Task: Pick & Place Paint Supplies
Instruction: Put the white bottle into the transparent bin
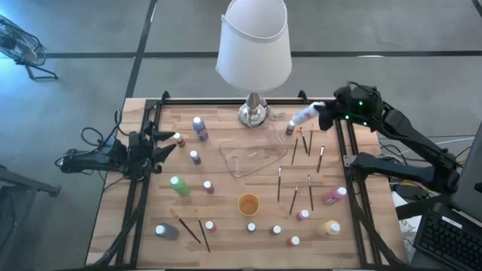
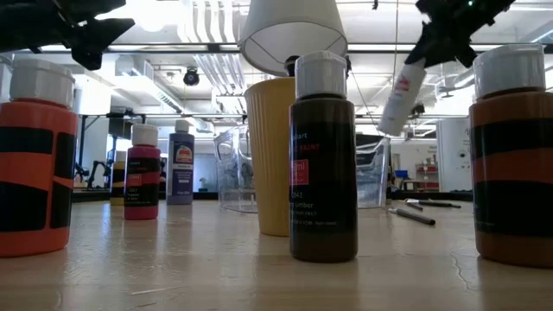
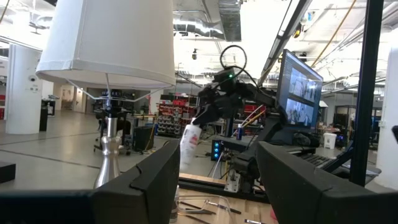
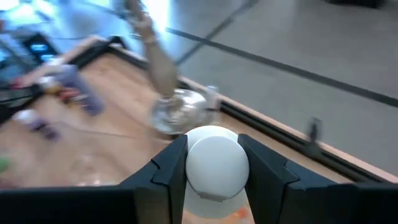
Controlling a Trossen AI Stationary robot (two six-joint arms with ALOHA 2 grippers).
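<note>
The right gripper [image 1: 325, 113] hangs above the far right corner of the slatted wooden worktop [image 1: 226, 226], its dark fingers [image 4: 171, 171] clamped on a smooth, round-capped white paint bottle [image 1: 307, 115] held tilted in the air, beside the clear plastic tray [image 1: 252, 154]. The left gripper [image 1: 167, 143] waits at the left edge, fingers spread and empty.

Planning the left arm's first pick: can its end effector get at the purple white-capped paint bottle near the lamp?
Probably yes. The left end effector is open at the table's left edge, and the purple white-capped paint bottle stands upright with a small paint bottle between them.
</note>
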